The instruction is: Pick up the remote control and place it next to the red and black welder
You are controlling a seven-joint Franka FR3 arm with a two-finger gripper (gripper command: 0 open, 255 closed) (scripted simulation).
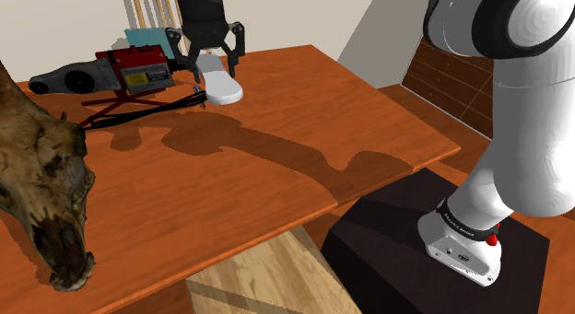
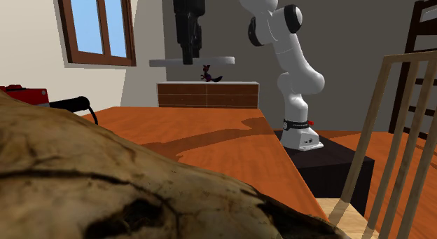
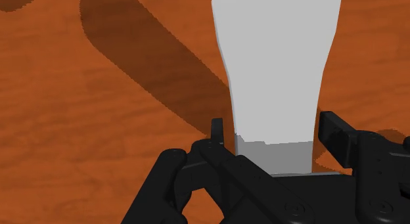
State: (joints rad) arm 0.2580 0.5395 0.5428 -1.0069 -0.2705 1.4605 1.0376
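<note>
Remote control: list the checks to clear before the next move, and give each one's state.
1. Grip: gripper clasps the remote control between its fingers: ok.
2. Lift: remote control hangs above the table in the second exterior view: ok.
3. Position: beside the red and black welder, on its right in the shoulder view: ok.
4. Landing spot: bare wood under the remote control in the wrist view: ok.
5. Gap between remote control and welder: cannot tell.
</note>
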